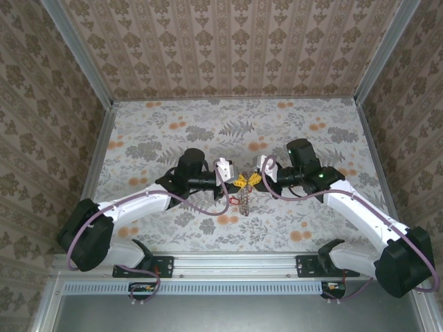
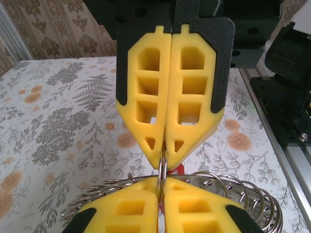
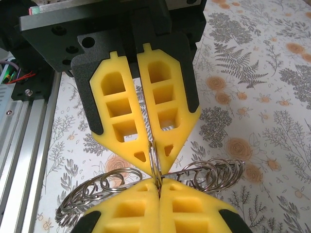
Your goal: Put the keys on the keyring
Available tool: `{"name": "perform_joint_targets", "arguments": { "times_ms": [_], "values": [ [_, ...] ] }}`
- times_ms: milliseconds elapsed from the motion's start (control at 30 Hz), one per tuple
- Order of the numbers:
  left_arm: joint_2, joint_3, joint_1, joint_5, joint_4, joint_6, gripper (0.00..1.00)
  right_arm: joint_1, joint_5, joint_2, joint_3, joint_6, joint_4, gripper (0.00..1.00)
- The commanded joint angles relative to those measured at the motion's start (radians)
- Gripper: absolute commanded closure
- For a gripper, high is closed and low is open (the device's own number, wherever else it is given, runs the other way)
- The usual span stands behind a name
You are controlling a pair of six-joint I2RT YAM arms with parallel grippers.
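From above we see the left gripper (image 1: 239, 182) and the right gripper (image 1: 254, 179) meeting tip to tip over the middle of the flowered table (image 1: 173, 124). The keyring (image 1: 246, 202) is a small greyish cluster just on the near side of their tips, too small to read there. The left wrist view gives us what that one lacks. The right gripper's yellow fingers (image 2: 189, 87) are pressed together, nipping a thin wire loop of the keyring, and the left's are slightly open around it. Its small rings fan out to either side, and a red tag (image 2: 179, 169) sits just behind the loop. The right wrist view shows us the same pinch from the opposite side, with the rings spread above the table.
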Motion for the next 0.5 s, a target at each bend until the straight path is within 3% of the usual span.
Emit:
{"name": "perform_joint_targets", "arguments": {
  "times_ms": [0, 267, 333, 367, 467],
  "values": [
    [-0.018, 0.055, -0.009, -0.010, -0.082, 0.057, 0.89, 0.006, -0.015, -0.007, 0.038, -0.008, -0.030, 1.00],
    [0.012, 0.107, -0.032, -0.049, -0.166, 0.107, 0.87, 0.047, 0.079, 0.031, 0.099, -0.047, -0.128, 1.00],
    [0.020, 0.114, -0.035, -0.053, -0.174, 0.114, 0.91, 0.056, 0.090, 0.036, 0.109, -0.049, -0.140, 1.00],
    [0.022, 0.114, -0.035, -0.055, -0.175, 0.113, 0.99, 0.058, 0.095, 0.038, 0.112, -0.049, -0.140, 0.99],
    [0.020, 0.108, -0.033, -0.057, -0.168, 0.109, 1.00, 0.059, 0.105, 0.026, 0.102, -0.044, -0.118, 0.95]
  ]
}}
